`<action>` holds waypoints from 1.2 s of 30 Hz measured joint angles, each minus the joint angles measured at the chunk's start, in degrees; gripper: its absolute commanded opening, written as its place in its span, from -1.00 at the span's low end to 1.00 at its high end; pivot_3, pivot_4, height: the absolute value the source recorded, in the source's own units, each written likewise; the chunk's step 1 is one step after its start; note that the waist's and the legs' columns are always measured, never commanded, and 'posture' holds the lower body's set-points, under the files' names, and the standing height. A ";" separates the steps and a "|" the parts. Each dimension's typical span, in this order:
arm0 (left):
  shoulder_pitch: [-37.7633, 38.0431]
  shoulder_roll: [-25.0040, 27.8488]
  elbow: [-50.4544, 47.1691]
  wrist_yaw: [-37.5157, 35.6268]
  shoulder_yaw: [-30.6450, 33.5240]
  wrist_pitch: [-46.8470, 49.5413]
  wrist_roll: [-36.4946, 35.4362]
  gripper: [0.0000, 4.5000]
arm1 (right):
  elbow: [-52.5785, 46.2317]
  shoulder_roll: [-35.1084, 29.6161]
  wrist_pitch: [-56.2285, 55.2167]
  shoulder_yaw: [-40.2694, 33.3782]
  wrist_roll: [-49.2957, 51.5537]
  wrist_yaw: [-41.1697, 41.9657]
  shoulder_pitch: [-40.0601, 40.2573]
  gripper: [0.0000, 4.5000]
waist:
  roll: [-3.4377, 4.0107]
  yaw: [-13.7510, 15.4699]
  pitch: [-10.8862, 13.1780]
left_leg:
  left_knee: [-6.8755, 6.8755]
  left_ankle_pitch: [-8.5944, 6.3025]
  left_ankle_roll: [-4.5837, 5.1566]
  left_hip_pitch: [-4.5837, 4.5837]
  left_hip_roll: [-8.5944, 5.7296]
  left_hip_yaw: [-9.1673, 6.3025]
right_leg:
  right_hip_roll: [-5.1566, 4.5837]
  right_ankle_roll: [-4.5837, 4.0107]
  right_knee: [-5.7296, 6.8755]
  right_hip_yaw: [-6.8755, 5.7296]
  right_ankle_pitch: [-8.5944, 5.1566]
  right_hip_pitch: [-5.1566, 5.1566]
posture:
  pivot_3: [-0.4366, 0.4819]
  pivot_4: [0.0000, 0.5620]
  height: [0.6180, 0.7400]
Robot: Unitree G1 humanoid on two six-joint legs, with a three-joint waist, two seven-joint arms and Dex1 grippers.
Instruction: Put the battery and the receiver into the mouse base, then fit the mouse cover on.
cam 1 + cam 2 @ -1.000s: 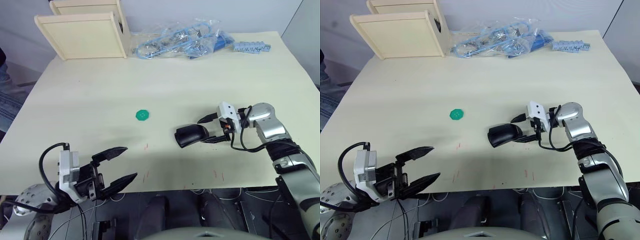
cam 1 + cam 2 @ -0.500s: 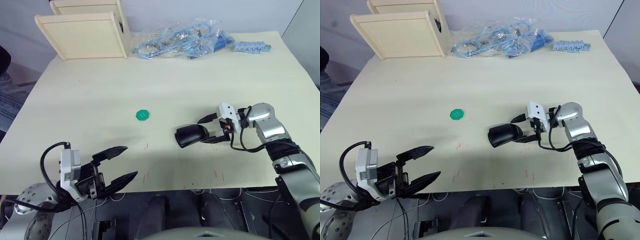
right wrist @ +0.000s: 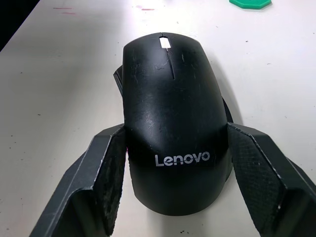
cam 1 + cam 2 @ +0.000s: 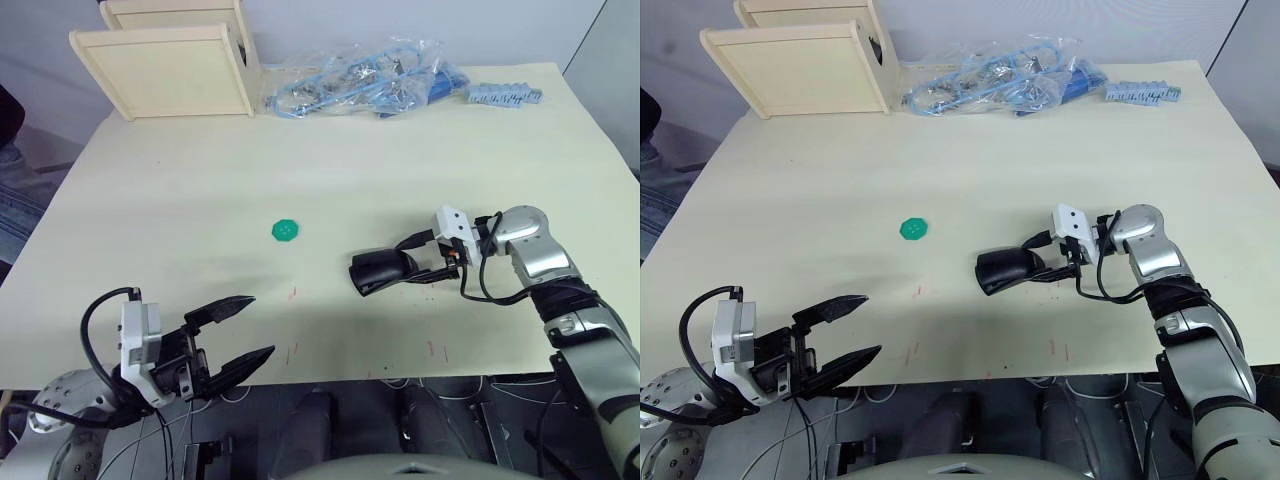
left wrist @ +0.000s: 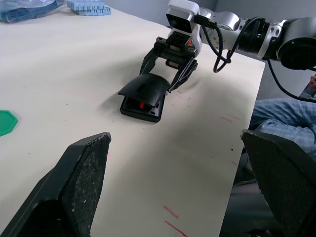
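Your right gripper pinches the mouse cover by its rear sides, one finger on each. The cover sits tilted on the mouse base, its front edge lifted, right of the table's centre. Your left gripper hangs spread wide at the near-left edge, empty.

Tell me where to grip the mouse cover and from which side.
Grip the mouse cover across its two long side edges near the rear, logo end, coming in from behind as the right end effector does now. The shell is arched and narrow there, and its front sits raised off the mouse base.
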 measured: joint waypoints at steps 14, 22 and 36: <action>-0.64 -0.03 0.02 -0.02 -0.01 -0.06 0.39 1.00 | -0.64 -0.13 0.18 0.00 -0.01 0.82 -0.47 0.39 | 0.00 0.02 0.00 | 0.00 0.00 0.00 0.00 0.00 0.00 | 0.00 0.00 0.00 0.00 0.00 0.00 | -0.05 -0.47 1.00; -0.53 -0.32 0.02 -0.13 -0.01 -0.13 0.53 1.00 | -7.97 -1.92 3.76 0.24 0.20 2.28 -2.00 0.39 | 0.01 0.01 0.00 | 0.00 0.00 0.00 0.00 0.01 -0.01 | 0.00 0.00 0.00 0.00 0.00 0.00 | -0.05 -0.47 1.00; 0.17 -0.82 0.07 -0.40 -0.20 -0.33 0.66 1.00 | -12.66 -4.33 12.94 9.00 -5.06 5.21 -11.15 0.39 | 0.01 0.06 0.01 | 0.00 0.00 0.00 -0.01 0.01 -0.02 | -0.02 -0.01 -0.01 -0.01 0.00 -0.02 | -0.05 -0.47 1.00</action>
